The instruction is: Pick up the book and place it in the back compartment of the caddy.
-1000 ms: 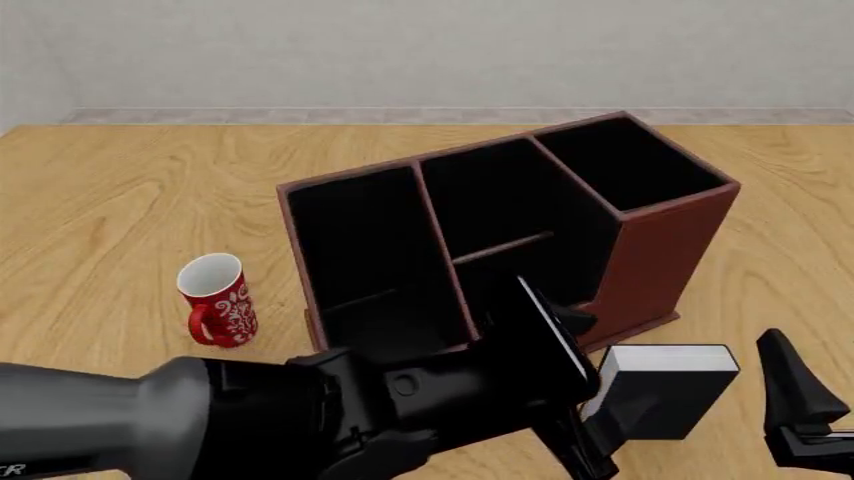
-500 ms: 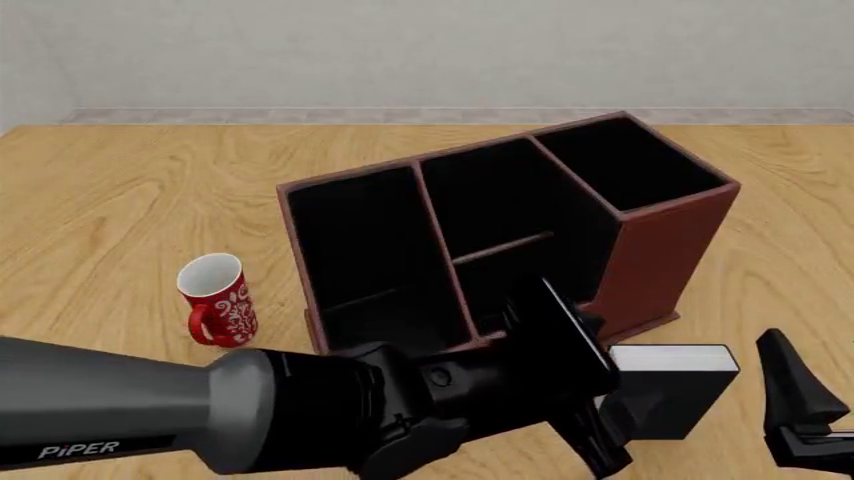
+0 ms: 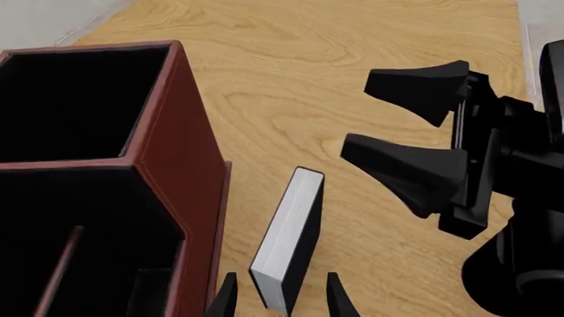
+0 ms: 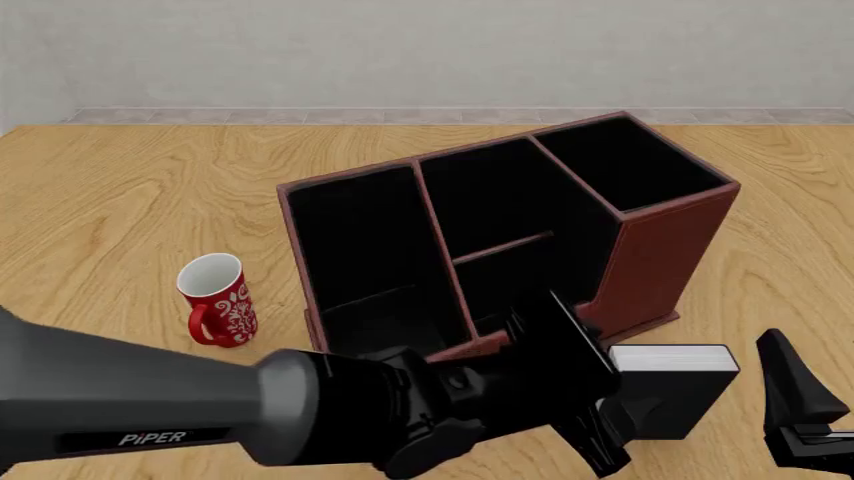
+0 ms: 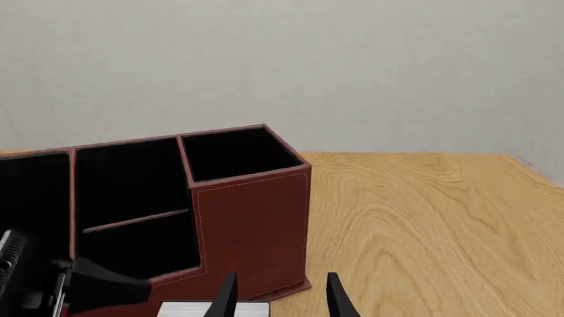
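black hardback: the book point(image 4: 671, 388) is standing on the wooden table point(image 4: 120, 200) just beside the caddy's point(image 4: 661, 250) near right corner, white page block facing up.
left gripper: the left gripper point(image 3: 275, 302) is beside the book, fingers spread but not around it and not visibly touching the covers.
right gripper: the right gripper point(image 3: 414, 139) is hanging near the book's far side, jaws apart and gripping nothing.
target: the back compartment point(image 4: 514, 275) is sitting behind the lowered wall, empty as far as can be seen.
risk: judging from here, closing so near the book's end could be letting it pivot or slip out while lifting; the thin divider and stepped wall could be catching a tilted book.
second risk: the two grippers are working close together and could be colliding around the book.
hidden: the left gripper is covering the book's left edge in the front view; the fingertips are not cut off in the left wrist view.
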Controlling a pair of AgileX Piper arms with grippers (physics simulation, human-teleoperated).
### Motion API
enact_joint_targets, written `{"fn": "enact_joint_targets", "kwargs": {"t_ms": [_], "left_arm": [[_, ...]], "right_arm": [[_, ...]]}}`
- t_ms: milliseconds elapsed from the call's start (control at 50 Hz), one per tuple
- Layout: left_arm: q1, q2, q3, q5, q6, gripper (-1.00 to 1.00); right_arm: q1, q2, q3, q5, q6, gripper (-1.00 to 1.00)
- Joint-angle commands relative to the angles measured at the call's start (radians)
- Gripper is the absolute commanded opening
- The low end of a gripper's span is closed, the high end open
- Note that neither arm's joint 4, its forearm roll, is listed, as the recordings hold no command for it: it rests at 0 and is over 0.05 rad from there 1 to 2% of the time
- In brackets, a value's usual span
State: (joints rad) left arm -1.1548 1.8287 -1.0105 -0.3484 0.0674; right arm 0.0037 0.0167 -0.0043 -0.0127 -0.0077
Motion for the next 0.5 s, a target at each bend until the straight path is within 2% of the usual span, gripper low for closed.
{"fn": "enact_joint_targets", "kwargs": {"t_ms": [20,340,500], "left_arm": [[0.004,0.038,-0.013,-0.007,-0.006,1.0],[0.014,0.079,-0.045,-0.003,-0.007,1.0],[0.008,0.101,-0.066,0.006,0.022,1.0]], "right_arm": [[0.0,0.004,0.001,-0.004,0.002,1.0],[0.001,0.008,0.002,-0.012,-0.003,1.0],[0.0,0.0,0.0,0.001,0.001,1.0]]}}
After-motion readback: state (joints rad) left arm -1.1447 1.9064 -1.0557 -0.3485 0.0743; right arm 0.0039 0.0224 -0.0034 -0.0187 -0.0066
